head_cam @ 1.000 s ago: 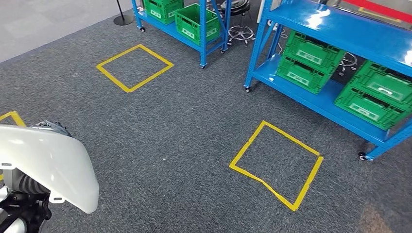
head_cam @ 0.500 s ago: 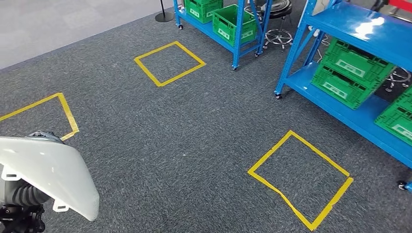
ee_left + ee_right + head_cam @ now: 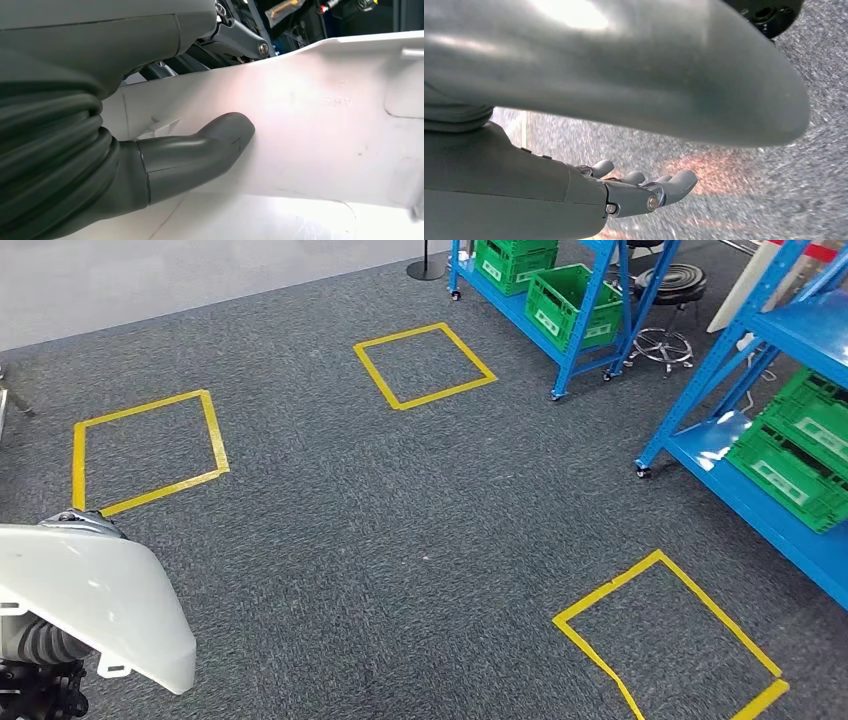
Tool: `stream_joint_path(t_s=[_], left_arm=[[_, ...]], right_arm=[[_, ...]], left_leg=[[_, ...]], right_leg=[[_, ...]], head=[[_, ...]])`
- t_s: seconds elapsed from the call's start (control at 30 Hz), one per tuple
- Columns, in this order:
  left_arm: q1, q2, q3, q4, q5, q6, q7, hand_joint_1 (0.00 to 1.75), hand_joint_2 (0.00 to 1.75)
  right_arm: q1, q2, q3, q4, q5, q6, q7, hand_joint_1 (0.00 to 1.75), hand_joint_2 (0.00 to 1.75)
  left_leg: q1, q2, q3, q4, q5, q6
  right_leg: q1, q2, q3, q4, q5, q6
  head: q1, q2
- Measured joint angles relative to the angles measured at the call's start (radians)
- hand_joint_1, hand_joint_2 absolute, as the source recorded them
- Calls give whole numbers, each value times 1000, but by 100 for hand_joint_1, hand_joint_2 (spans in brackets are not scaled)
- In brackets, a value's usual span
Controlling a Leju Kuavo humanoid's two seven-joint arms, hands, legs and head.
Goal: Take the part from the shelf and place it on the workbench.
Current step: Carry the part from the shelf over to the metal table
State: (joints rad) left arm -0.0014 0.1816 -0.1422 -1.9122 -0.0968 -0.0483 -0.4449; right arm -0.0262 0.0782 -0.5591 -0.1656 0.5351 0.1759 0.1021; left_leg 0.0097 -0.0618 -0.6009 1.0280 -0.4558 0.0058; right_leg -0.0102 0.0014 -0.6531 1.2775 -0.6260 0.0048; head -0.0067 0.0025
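Note:
A large white moulded plastic part (image 3: 90,600) fills the lower left corner of the head view, carried over the carpet. My left hand (image 3: 165,160) holds it: in the left wrist view the thick grey thumb (image 3: 210,142) presses flat against the part's white surface (image 3: 325,125), and the other fingers are hidden behind it. The dark wrist of that arm (image 3: 40,680) shows under the part. In the right wrist view my right hand (image 3: 639,192) hangs over grey carpet with its fingers stretched out and nothing in them.
Two blue wheeled shelves stand at the right, one at the back (image 3: 565,340) and one nearer (image 3: 760,505), both holding green crates (image 3: 800,455). A black stool (image 3: 670,285) stands between them. Yellow tape squares (image 3: 425,365) (image 3: 145,450) (image 3: 680,635) mark the grey carpet.
The whole view has swung to the left: shelves and tape squares slid rightward and a third tape square came in at the left. The white part stays in my left hand.

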Motion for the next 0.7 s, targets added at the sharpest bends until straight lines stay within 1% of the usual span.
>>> stream_joint_path(t_s=[0.03, 0.07, 0.1, 0.13, 0.17, 0.2, 0.23, 0.27, 0.3, 0.33, 0.37, 0.4, 0.43, 0.47, 0.5, 0.53, 0.57, 0.6, 0.63, 0.67, 0.7], left_arm=[[-1, 1, 2, 3, 0, -1, 0, 175, 175], [-2, 2, 4, 5, 1, -1, 0, 175, 175], [-4, 3, 7, 8, 1, -2, 0, 175, 175], [-6, 4, 9, 10, 2, -2, -2, 175, 175], [-8, 5, 10, 12, 2, -1, -4, 175, 175], [-10, 7, 12, 14, 2, 2, -8, 175, 175], [-13, 10, 14, 16, 1, 6, -12, 175, 175], [-17, 13, 17, 18, 0, 12, -15, 175, 175], [-22, 16, 20, 20, -1, 19, -18, 175, 175], [-28, 18, 23, 23, 0, 25, -21, 175, 175], [-32, 18, 26, 25, 4, 30, -23, 175, 175], [-34, 19, 31, 28, 10, 34, -27, 175, 175], [-34, 19, 36, 31, 18, 38, -31, 175, 175], [-34, 19, 43, 34, 25, 41, -35, 175, 175], [-34, 19, 49, 37, 30, 42, -37, 175, 175], [-34, 19, 54, 40, 33, 43, -39, 175, 175], [-35, 19, 59, 41, 34, 44, -40, 175, 175], [-36, 19, 62, 42, 34, 44, -40, 175, 175], [-37, 19, 64, 43, 32, 46, -40, 175, 175], [-38, 19, 65, 44, 28, 48, -40, 175, 175], [-39, 19, 65, 46, 22, 51, -40, 175, 175]], right_arm=[[0, 0, 0, 0, -1, 0, -2, 0, 0], [-1, 0, 0, 0, -1, 0, -3, 0, 0], [-1, 0, 0, 0, -1, 0, -4, 0, 0], [-3, -1, 0, 0, -1, 0, -4, 0, 0], [-4, -1, 0, 0, -1, 0, -3, 0, 0], [-5, -1, 0, 0, -2, -1, -1, 0, 0], [-7, 0, 0, 0, -3, -1, 2, 0, 0], [-7, 0, 0, 0, -5, -2, 5, 0, 0], [-7, 0, 0, 0, -7, -3, 7, 0, 0], [-6, 0, 0, 0, -8, -3, 9, 0, 0], [-4, 0, 0, 0, -9, -2, 9, 0, 0], [-2, 0, 0, 0, -10, -2, 10, 0, 0], [0, 0, 0, 0, -10, -1, 12, 0, 0], [1, 0, -1, 0, -11, -1, 15, 0, 0], [2, 0, -1, 0, -11, -2, 18, 0, 0], [2, 0, -1, 0, -11, -3, 21, 0, 0], [2, 0, -2, 0, -12, -3, 22, 0, 0], [2, 1, -2, 0, -13, -3, 22, 0, 0], [2, 1, -2, 0, -13, -3, 22, 0, 0], [2, 1, -2, 0, -14, -3, 22, 0, 0], [2, 1, -2, 0, -14, -3, 21, 0, 0]], left_leg=[[0, -15, 0, 2, 0, -1], [0, -28, -1, 5, 0, -4], [0, -41, -3, 7, 0, -10], [0, -51, -5, 8, 2, -16], [1, -60, -8, 6, 4, -25], [2, -70, -10, 3, 7, -33], [4, -75, -13, 1, 10, -39], [4, -63, -17, 7, 6, -44], [3, -37, -30, 31, -9, -48], [2, -5, -51, 74, -33, -50], [1, 27, -80, 137, -67, -54], [2, 45, -112, 207, -98, -57], [3, 52, -136, 260, -116, -60], [3, 54, -145, 284, -119, -61], [3, 57, -134, 266, -102, -61], [3, 63, -102, 210, -72, -60], [2, 80, -61, 133, -43, -57], [-1, 100, -23, 67, -23, -50], [-5, 115, 2, 22, -12, -42], [-8, 124, 12, 1, -11, -35], [-11, 118, 12, 1, -11, -28]], right_leg=[[-1, 9, 27, -62, 39, -3], [-2, 31, 57, -132, 70, -6], [-2, 47, 80, -187, 90, -8], [-2, 59, 94, -221, 99, -10], [1, 63, 99, -234, 98, -13], [4, 53, 99, -236, 101, -17], [4, 41, 101, -240, 104, -24], [3, 30, 104, -244, 108, -32], [2, 18, 105, -248, 112, -40], [1, 5, 107, -251, 114, -46], [3, -6, 107, -252, 114, -50], [6, -19, 107, -252, 114, -52], [7, -32, 107, -251, 113, -53], [9, -45, 107, -251, 112, -54], [10, -57, 107, -251, 110, -54], [10, -68, 109, -251, 109, -52], [11, -77, 112, -250, 106, -50], [13, -86, 114, -250, 103, -46], [15, -93, 116, -249, 101, -41], [16, -101, 118, -249, 99, -37], [17, -108, 120, -250, 97, -32]], head=[[0, 0], [0, 0], [0, 0], [0, 0], [-1, 0], [-1, 0], [0, 0], [-1, 0], [-4, 0], [-6, 0], [-9, 0], [-10, 0], [-10, 0], [-10, 0], [-10, 0], [-10, 0], [-10, 0], [-10, 0], [-10, 0], [-9, 0], [-9, 0]])
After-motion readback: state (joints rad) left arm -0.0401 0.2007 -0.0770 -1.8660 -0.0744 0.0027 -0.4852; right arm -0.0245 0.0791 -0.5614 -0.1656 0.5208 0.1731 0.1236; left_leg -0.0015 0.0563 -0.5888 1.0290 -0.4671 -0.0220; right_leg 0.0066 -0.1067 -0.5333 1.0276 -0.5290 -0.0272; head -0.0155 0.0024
